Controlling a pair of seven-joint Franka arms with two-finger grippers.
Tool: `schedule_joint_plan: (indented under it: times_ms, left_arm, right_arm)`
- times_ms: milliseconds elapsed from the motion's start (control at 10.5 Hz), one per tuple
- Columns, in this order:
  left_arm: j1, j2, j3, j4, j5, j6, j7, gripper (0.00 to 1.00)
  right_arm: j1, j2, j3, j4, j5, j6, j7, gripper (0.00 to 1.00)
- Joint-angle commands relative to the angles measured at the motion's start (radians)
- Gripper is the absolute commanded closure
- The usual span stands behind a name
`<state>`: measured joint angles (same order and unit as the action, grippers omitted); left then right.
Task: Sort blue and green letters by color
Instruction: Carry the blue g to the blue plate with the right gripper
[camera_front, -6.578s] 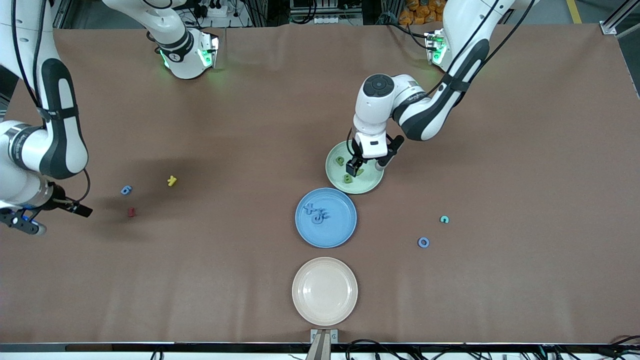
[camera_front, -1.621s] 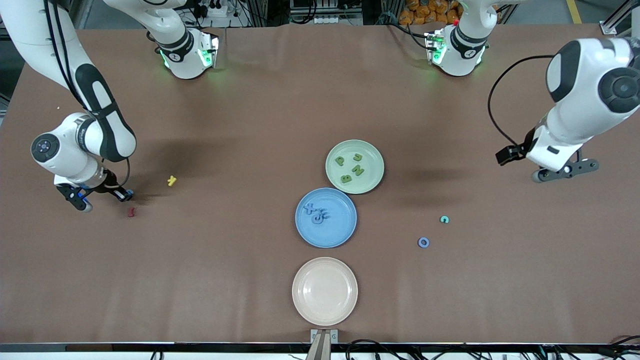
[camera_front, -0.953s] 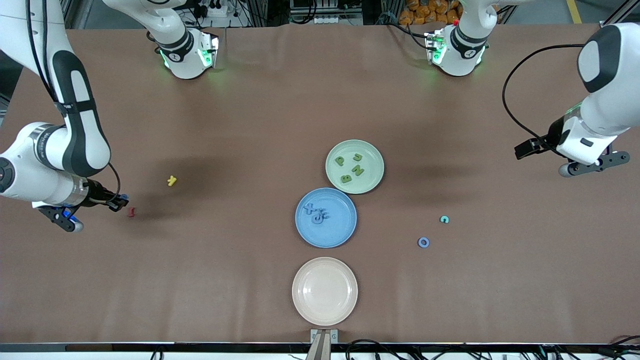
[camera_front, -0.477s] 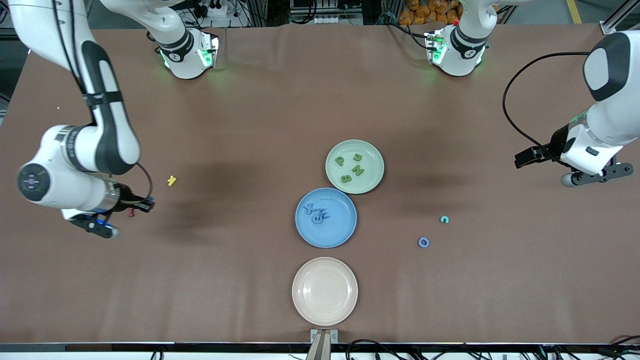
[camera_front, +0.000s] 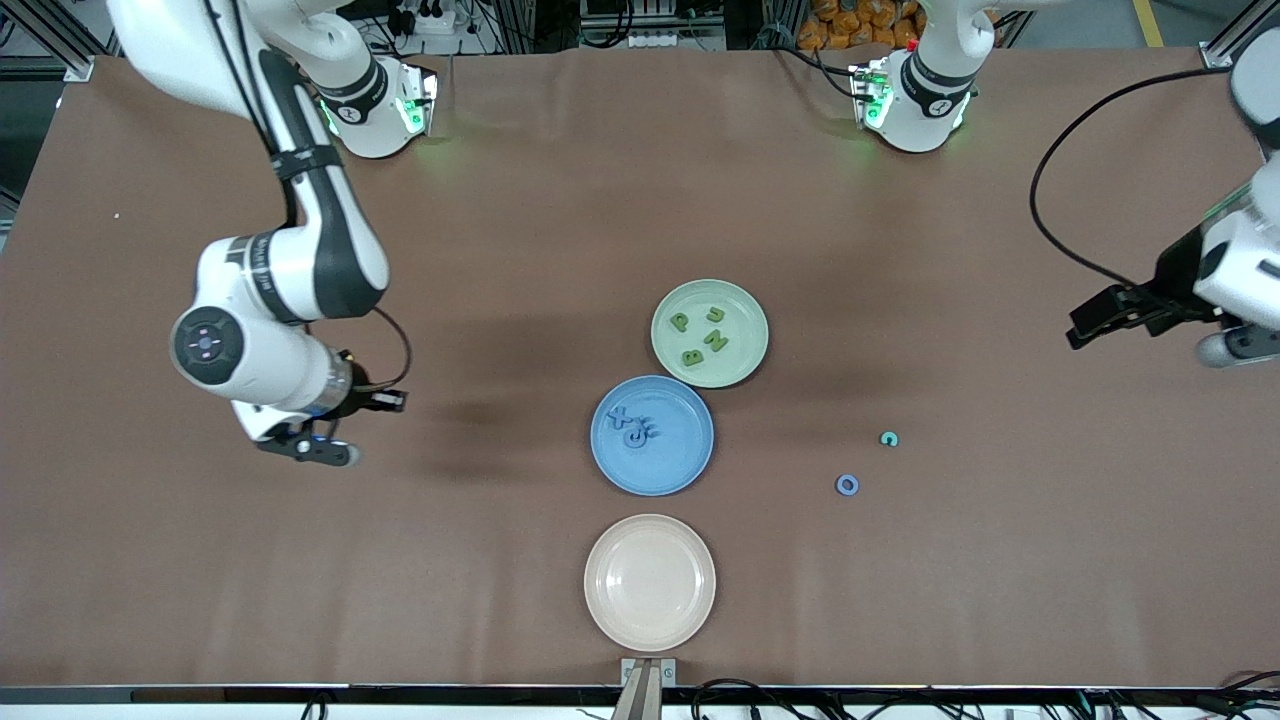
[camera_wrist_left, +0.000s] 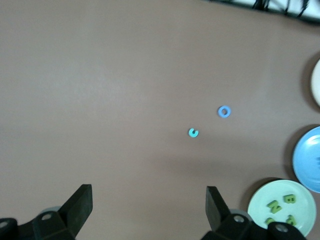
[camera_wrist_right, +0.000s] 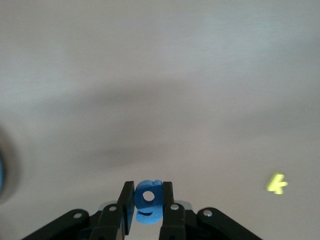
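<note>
Up in the air over bare table toward the right arm's end, the right gripper (camera_wrist_right: 148, 200) is pinching a blue 6 (camera_wrist_right: 148, 198) between its fingers; in the front view that piece is hidden under the wrist, and the arm's body is hiding the table beneath it. Off to one side in the right wrist view, a small yellow letter (camera_wrist_right: 276, 183) is lying flat, too blurred to read. Meanwhile the left gripper (camera_wrist_left: 149, 210) is hanging with its jaws spread wide and empty over the table's edge at the left arm's end, partly cut off by the frame in the front view. On the green plate (camera_front: 752, 355) the green letters (camera_front: 704, 335) are lying together, P, J, N and B. On the blue plate (camera_front: 680, 470) the blue letters (camera_front: 633, 427) are crowding so closely that their shapes are hard to separate. Toward the left arm's end, a teal C-shaped piece (camera_front: 888, 438) and a blue ring (camera_front: 847, 485) are lying near each other on the cloth. Nearest the front camera, a cream plate (camera_front: 690, 610) is sitting.
</note>
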<state>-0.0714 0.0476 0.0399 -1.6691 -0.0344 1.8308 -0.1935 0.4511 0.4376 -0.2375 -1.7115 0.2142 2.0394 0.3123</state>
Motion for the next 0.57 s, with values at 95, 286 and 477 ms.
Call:
schedule_joint_plan:
  times_ms: [95, 286, 477]
  left_arm:
    - [-0.002, -0.003, -0.023, 0.15, -0.004, -0.119, 0.023, 0.0]
    - [-0.002, -0.026, -0.023, 0.149, 0.007, -0.122, 0.025, 0.0]
    - [-0.001, -0.028, -0.026, 0.149, 0.007, -0.133, 0.025, 0.0]
  right_arm:
    - [0.145, 0.113, -0.01, 0.159, 0.047, -0.008, 0.039, 0.93]
    - [0.165, 0.157, 0.021, 0.205, 0.047, 0.011, 0.036, 0.93]
    - [0.169, 0.212, 0.079, 0.265, 0.045, 0.056, 0.034, 0.93]
